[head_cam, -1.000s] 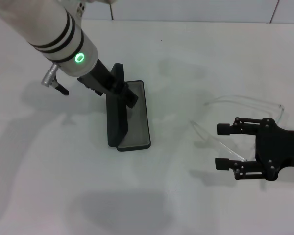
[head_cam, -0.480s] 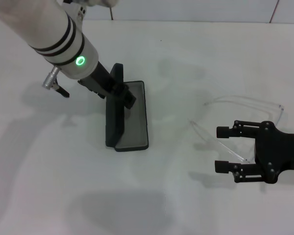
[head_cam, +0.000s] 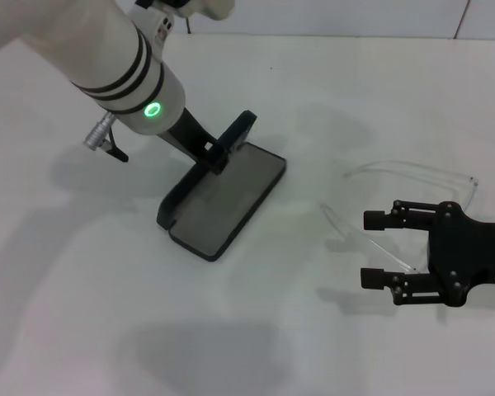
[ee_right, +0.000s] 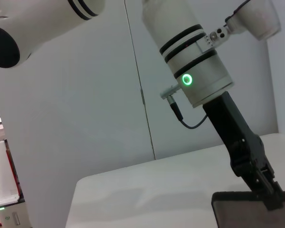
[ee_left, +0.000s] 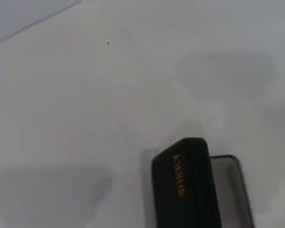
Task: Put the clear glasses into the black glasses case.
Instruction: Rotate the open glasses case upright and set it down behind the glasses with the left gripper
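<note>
The black glasses case is being gripped by its raised lid in the left gripper, mid-table; orange lid logo unreadable. The right gripper is being held wide apart beside the clear glasses, table's right side.

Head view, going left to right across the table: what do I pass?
left gripper gripping the lid of the open black glasses case → clear glasses → right gripper, open beside the glasses.
</note>
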